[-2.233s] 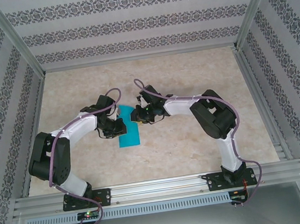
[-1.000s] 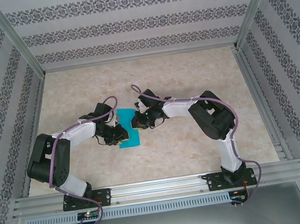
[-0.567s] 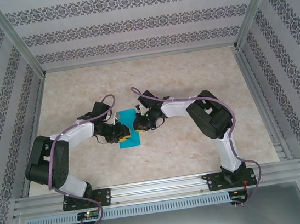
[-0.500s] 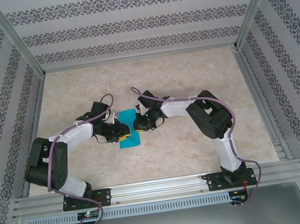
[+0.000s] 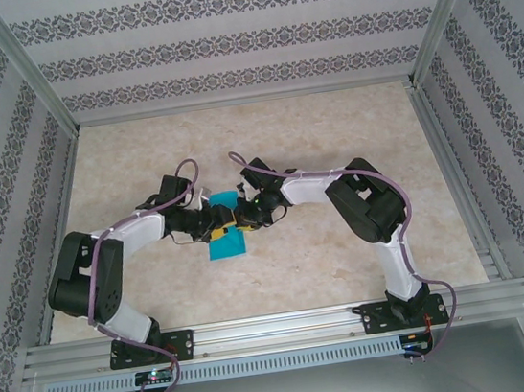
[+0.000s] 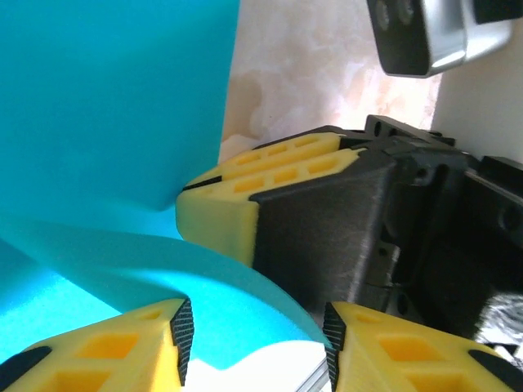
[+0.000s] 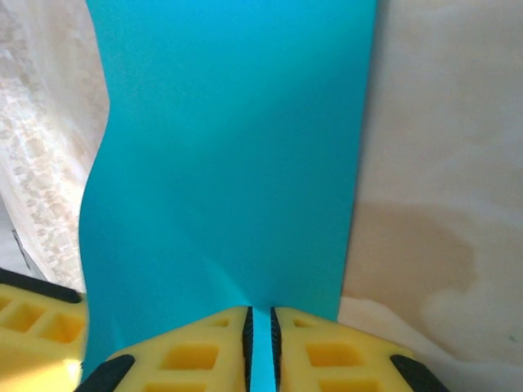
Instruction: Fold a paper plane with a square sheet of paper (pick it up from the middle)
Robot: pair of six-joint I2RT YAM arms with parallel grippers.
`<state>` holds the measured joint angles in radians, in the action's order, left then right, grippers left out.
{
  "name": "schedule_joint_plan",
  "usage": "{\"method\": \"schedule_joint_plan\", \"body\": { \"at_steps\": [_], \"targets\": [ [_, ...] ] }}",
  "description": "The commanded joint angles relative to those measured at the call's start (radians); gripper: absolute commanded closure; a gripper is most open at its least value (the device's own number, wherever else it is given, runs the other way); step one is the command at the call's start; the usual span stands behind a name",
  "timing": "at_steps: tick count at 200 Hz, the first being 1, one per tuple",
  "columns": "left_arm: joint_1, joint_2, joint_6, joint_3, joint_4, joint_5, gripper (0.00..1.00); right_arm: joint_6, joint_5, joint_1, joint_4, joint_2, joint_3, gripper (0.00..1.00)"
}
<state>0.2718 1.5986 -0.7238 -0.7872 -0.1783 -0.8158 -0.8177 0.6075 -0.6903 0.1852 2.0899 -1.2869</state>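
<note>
Presently: teal sheet of paper (image 5: 227, 246) lying where my two grippers meet

My right gripper (image 7: 260, 325) is over the sheet of paper (image 7: 229, 163), jaws nearly shut with only a narrow gap between them. From there the paper runs away as a narrow creased rectangle over the marbled table (image 7: 441, 163). My left gripper (image 6: 253, 331) has its jaws standing apart. A curved fold of the paper (image 6: 106, 98) lies across the gap, and nothing is squeezed. From above, my left gripper (image 5: 214, 224) and right gripper (image 5: 241, 220) meet tip to tip mid-table, with teal showing on their far and near sides.
</note>
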Motion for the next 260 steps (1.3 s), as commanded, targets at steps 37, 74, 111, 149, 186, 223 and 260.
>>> {"method": "schedule_joint_plan", "body": {
  "at_steps": [37, 74, 111, 149, 186, 223, 260],
  "targets": [
    [-0.014, 0.014, 0.01, -0.001, 0.025, -0.009, 0.49, -0.123, 0.072, 0.052, -0.168, -0.087, 0.095, 0.77],
    [-0.015, 0.015, 0.018, -0.001, 0.028, -0.006, 0.38, -0.123, 0.038, 0.088, -0.234, -0.182, 0.189, 0.63],
    [-0.016, 0.012, 0.025, -0.004, 0.016, 0.005, 0.39, -0.1, 0.043, 0.11, -0.284, -0.231, 0.257, 0.56],
    [-0.015, 0.012, 0.04, 0.002, -0.001, 0.016, 0.53, -0.041, 0.057, 0.073, -0.235, -0.213, 0.226, 0.55],
    [-0.015, 0.016, 0.048, 0.003, -0.012, 0.021, 0.66, -0.018, 0.073, 0.045, -0.217, -0.181, 0.187, 0.56],
    [-0.015, 0.022, 0.049, 0.001, -0.015, 0.025, 0.69, -0.004, 0.081, 0.038, -0.204, -0.154, 0.167, 0.62],
    [-0.014, 0.023, 0.045, -0.001, -0.017, 0.03, 0.71, 0.003, 0.092, 0.038, -0.207, -0.128, 0.149, 0.78]
  ]
}}
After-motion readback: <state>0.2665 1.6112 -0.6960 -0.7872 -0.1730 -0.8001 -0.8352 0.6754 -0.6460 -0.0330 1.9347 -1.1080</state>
